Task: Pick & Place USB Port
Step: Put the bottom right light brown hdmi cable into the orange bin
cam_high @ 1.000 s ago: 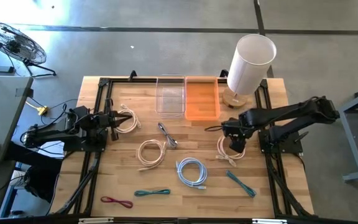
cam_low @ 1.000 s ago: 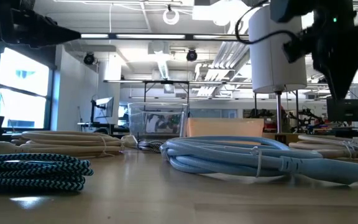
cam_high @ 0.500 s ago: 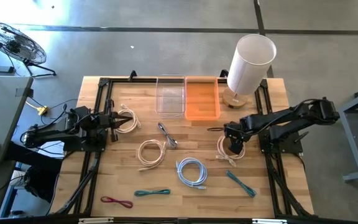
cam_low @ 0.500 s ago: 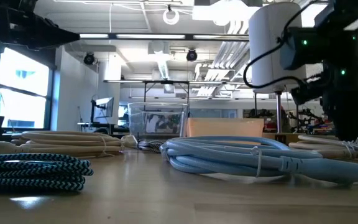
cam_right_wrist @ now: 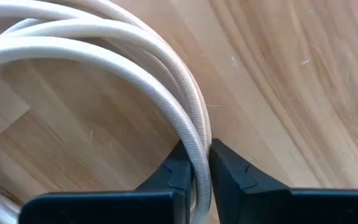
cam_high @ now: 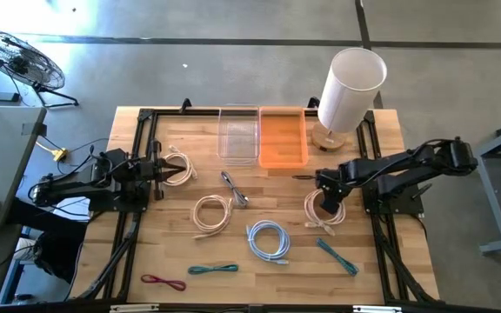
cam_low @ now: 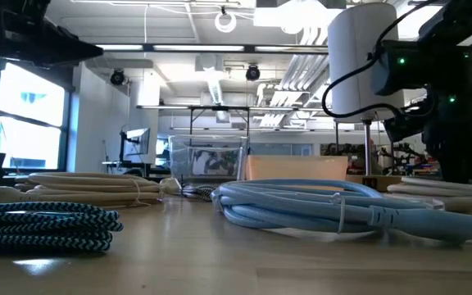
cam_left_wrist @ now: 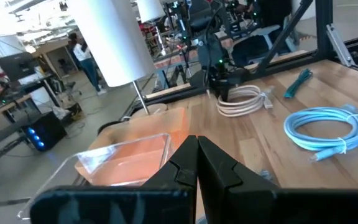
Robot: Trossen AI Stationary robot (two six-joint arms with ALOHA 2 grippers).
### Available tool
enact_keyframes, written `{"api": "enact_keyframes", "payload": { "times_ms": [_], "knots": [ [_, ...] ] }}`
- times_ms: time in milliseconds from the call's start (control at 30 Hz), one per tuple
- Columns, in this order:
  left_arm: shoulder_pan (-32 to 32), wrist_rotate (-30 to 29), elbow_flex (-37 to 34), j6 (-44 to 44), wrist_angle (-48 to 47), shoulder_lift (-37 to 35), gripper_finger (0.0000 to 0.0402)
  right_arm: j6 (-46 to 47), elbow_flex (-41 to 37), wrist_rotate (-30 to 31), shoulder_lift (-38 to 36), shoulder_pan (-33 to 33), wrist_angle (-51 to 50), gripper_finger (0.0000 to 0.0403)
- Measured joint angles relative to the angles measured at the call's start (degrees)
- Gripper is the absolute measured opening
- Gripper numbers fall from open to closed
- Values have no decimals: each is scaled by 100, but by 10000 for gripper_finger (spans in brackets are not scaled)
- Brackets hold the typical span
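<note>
A cream coiled cable lies on the wooden table at the right, in front of the lamp. My right gripper stands over the coil's far side, shut on it; the right wrist view shows its strands curving away from the fingers. My left gripper hovers shut and empty at the table's left, beside another cream coil. A clear bin and an orange bin stand side by side at the far edge. My right gripper pinches the bundled strands at the outer bend of the coil between its two fingers. The fingers come from above, pointing down, and lie across the strands. The coil rests flat on the table.
A white lamp stands at the far right, close behind my right arm. Other cables lie about: a cream coil, a light blue coil, a teal cable, a teal braided one, a red one, a grey one.
My right gripper has come down from above the table onto the cream coil at the right. The coil lies where it was.
</note>
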Motion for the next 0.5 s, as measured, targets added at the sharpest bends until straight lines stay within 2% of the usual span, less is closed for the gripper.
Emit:
{"api": "enact_keyframes", "payload": {
  "times_ms": [133,267,400,500],
  "knots": [
    [0,-4,0,-128,-87,0,1,-23,206,-20,28,98,-131,28],
    [0,0,0,-151,-140,0,1,-28,875,23,17,411,-859,28],
    [0,-11,0,-192,-136,0,1,-95,1938,539,15,811,-1731,28],
    [2,-22,0,-192,-138,0,1,-310,2772,1206,11,901,-1815,28]
  ]
}}
